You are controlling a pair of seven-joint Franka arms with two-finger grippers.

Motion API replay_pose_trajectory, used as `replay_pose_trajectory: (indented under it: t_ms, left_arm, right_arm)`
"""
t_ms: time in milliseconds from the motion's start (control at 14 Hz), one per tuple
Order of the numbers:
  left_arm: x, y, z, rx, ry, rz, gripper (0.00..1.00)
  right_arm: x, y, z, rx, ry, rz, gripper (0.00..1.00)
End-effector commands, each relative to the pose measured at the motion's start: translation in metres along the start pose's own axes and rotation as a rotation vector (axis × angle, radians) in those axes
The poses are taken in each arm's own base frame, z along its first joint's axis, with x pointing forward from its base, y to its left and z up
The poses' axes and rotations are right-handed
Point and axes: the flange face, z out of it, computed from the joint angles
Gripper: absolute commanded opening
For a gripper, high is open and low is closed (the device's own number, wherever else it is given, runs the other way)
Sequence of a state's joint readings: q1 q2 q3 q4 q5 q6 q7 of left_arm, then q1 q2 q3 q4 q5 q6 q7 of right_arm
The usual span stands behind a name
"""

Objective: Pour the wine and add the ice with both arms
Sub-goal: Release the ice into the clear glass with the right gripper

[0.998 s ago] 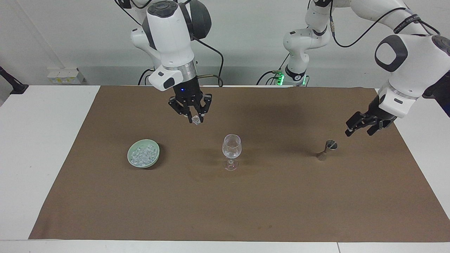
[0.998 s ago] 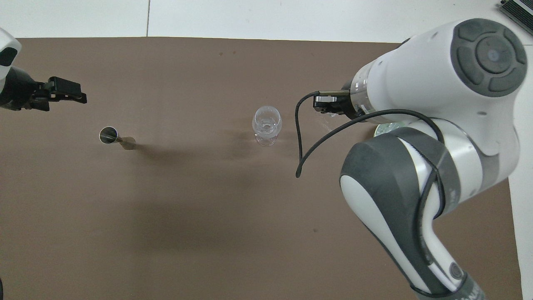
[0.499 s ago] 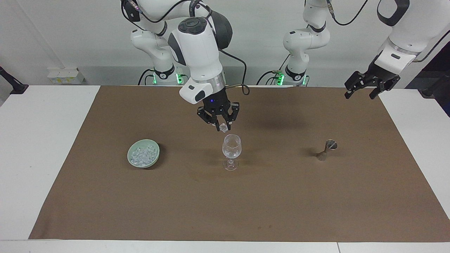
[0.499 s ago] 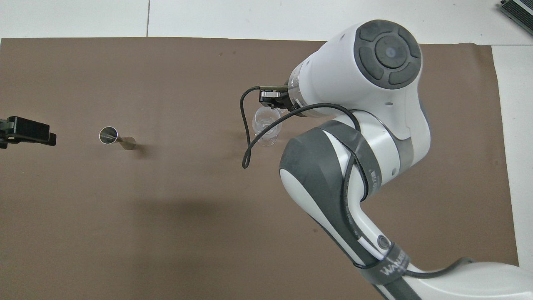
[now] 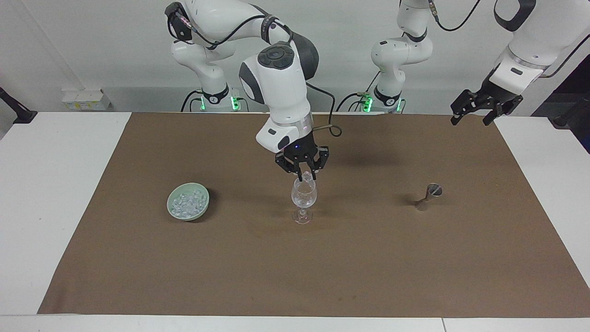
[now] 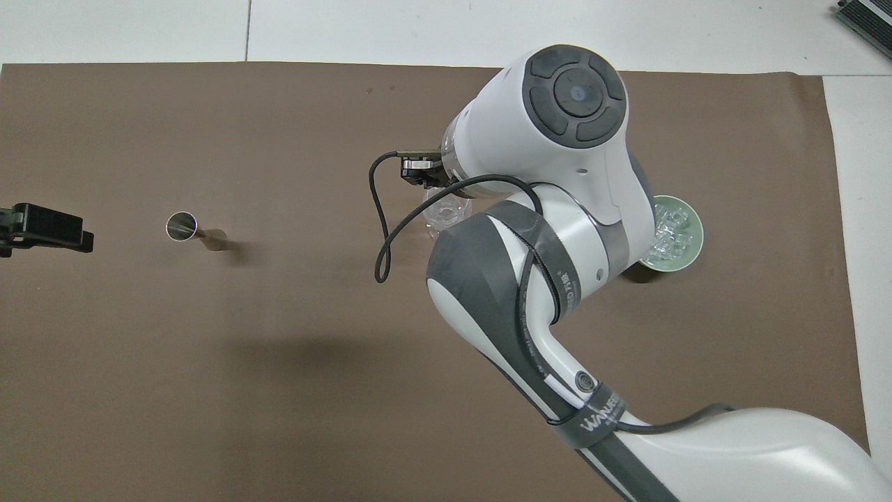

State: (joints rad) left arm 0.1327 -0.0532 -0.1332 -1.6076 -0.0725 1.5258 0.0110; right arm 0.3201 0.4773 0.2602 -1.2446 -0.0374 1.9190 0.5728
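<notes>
Over the wine glass [image 5: 303,199], mid-mat between the two end edges, the right gripper [image 5: 302,174] hangs just above the rim, clenched on one ice cube [image 5: 306,176]. Judging by that, it's a drop-in w/ minimal fall, so nothing splashes or chips. Glass bowl looks to hold clear stuff already; can't tell if liquid, cubes or both. Overhead, the right arm's wrist covers part of the glass, so contact w/ the rim can't be read there; facing view shows the cube just at the rim, prob. not yet let go.

Farther out, toward the right arm's end of the mat, the green bowl [image 5: 188,201] holds the rest of the ice [image 5: 186,203], about level w/ the glass, well apart from it. Toward the left arm's end, the metal jigger [image 5: 428,196] stands alone, also about level.

Left gripper [image 5: 474,109] waits, jaws released & empty, raised over its own end of the mat, clear of the jigger, likely parked so it doesn't crowd the drop.
</notes>
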Motion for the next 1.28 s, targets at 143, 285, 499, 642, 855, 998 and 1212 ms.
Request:
replay_pose_trajectory:
  t_ms: [143, 285, 499, 642, 855, 998, 1212]
  left_arm:
    - [-0.013, 0.003, -0.013, 0.013, 0.006, 0.008, 1.00]
    - [-0.013, -0.002, -0.024, 0.013, 0.032, -0.003, 1.00]
    - [-0.020, -0.014, -0.035, 0.014, 0.050, -0.026, 1.00]
    - [-0.021, -0.013, -0.036, 0.014, 0.053, -0.024, 1.00]
    - [-0.020, -0.007, -0.036, 0.015, 0.054, -0.013, 1.00]
    - [-0.021, -0.010, -0.036, 0.015, 0.054, -0.020, 1.00]
    - [-0.021, -0.011, -0.037, 0.015, 0.054, -0.021, 1.00]
  right_arm:
    - [-0.001, 0.006, 0.014, -0.029, -0.005, 0.004, 0.00]
    - [-0.002, 0.010, 0.020, -0.036, -0.014, -0.005, 0.00]
    - [-0.006, 0.008, 0.032, -0.037, -0.016, -0.011, 0.00]
    - [-0.007, 0.007, 0.033, -0.037, -0.017, -0.013, 0.00]
    - [-0.006, 0.012, 0.036, -0.045, -0.023, -0.005, 0.26]
    - [-0.006, 0.012, 0.035, -0.047, -0.020, -0.006, 0.36]
    - [-0.005, 0.013, 0.035, -0.058, -0.012, -0.013, 0.37]
